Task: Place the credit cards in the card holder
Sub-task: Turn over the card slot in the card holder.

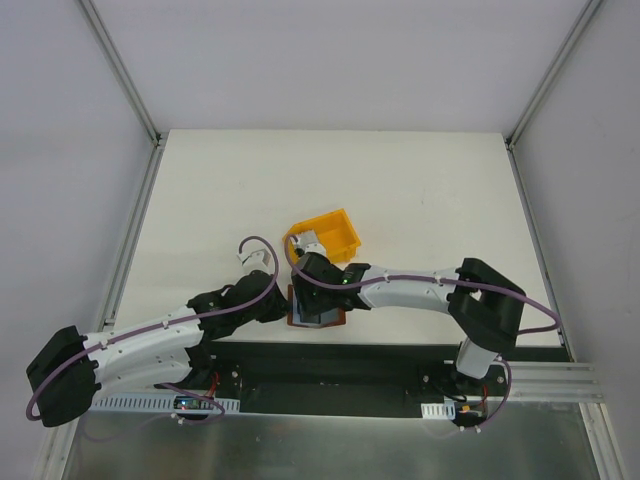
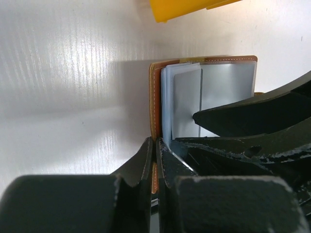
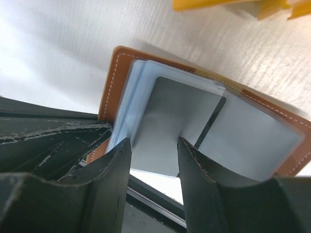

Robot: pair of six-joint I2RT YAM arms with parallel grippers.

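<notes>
From the left, the left gripper (image 2: 155, 148) was seen pinched tight on the near brown edge of the card holder (image 2: 156, 92), its two fingers (image 2: 145, 162) pressed against the leather from either side. The card holder was laid open on the white table (image 1: 420, 190), close to the near edge and between the two arms, with its clear sleeves (image 3: 252, 131) exposed. A grey credit card (image 3: 177, 119) was set slantwise over the sleeves, its far end apparently tucked among them. The right gripper (image 3: 154, 148) was found at the card's near end, its fingers held a moderate gap apart; whether the card was actually gripped could not be told. The yellow bin (image 1: 325, 233) was placed just beyond the holder, farther from the arms.
</notes>
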